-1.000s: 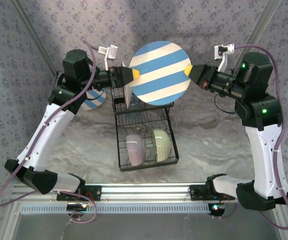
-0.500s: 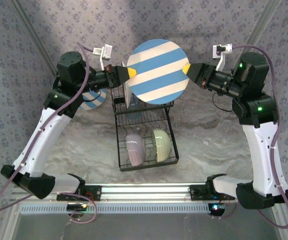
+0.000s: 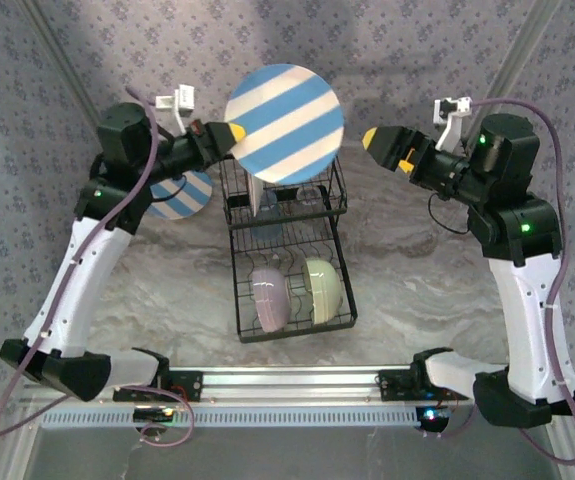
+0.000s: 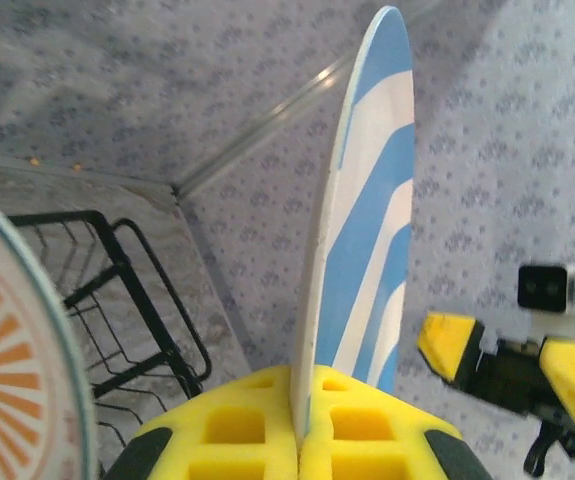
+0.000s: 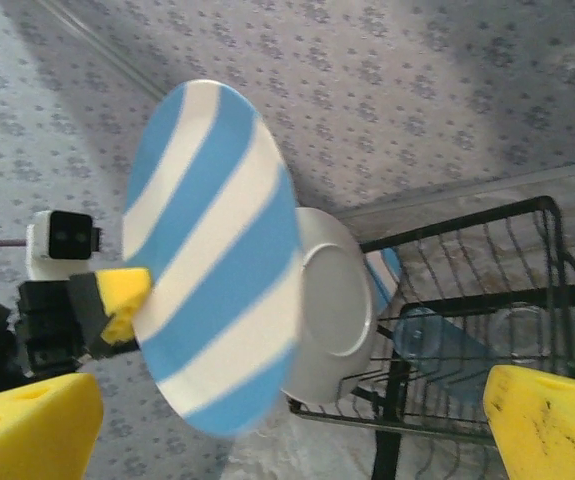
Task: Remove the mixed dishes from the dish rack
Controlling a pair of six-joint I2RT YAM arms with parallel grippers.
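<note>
We judge the main risk to be a slip. The left pincer [image 3: 229,133] is clenched on the bare rim of the striped plate [image 3: 285,123], which hangs edge-up in the air over the far half of the rack [image 3: 339,300]. With so thin a hold on one side, the plate could pivot between the pads or drop onto the white plate [image 3: 257,190] below it. A careless swing to the left could also strike the second striped plate [image 3: 182,195] lying on the bench. The left arm is stretched up and forward, with its wrist turned inward. The right arm is raised, and the right pincer [image 3: 379,143] is released, pointing at the plate but apart from it.
</note>
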